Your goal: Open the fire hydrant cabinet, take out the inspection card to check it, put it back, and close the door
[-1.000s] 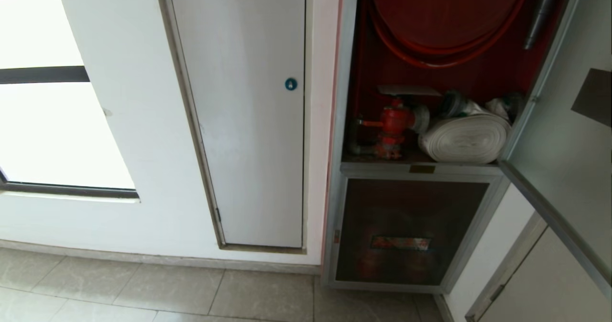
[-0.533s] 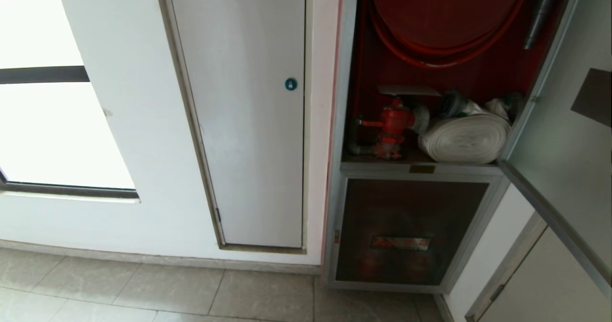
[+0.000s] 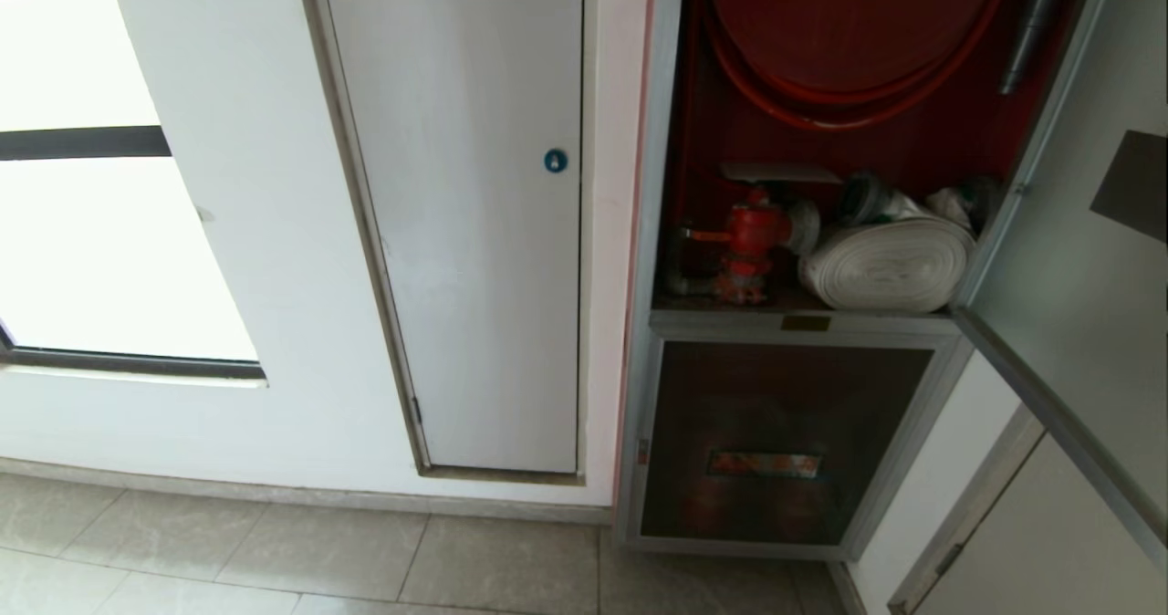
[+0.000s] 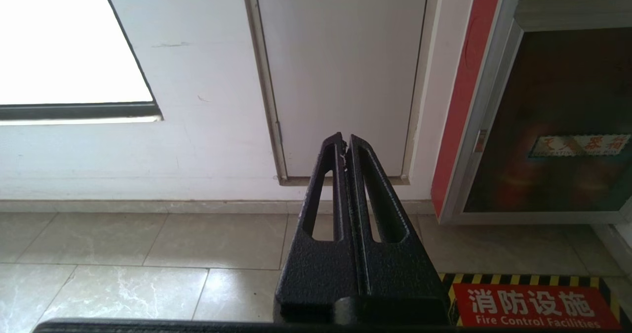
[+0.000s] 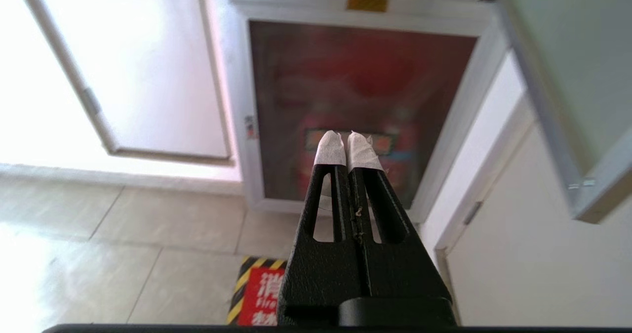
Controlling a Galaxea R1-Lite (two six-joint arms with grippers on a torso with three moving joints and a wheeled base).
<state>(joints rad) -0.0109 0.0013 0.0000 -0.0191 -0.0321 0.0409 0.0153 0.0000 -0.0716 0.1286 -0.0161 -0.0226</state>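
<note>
Door (image 3: pixel 1086 259) open, swung to the right side; card (image 3: pixel 780 173) lies flat on red valve (image 3: pixel 753 232) inside cabinet (image 3: pixel 662 140), above and beyond right gripper (image 5: pixel 347 140). Its taped jaws are pressed together, empty. Left gripper (image 4: pixel 344 143) likewise closed, empty, low by floor tiles. Next, prob.: lift right gripper, part jaws, pinch the thin sheet's edge. Glossy metal frame, soft rolled hose (image 3: pixel 890 264).

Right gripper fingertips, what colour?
White wrapping on the right gripper fingertips, black fingers below. Shows best in the right wrist view.

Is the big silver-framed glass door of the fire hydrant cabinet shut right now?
No, the silver-framed glass door stands swung open, exposing the white rolled hose.
</note>
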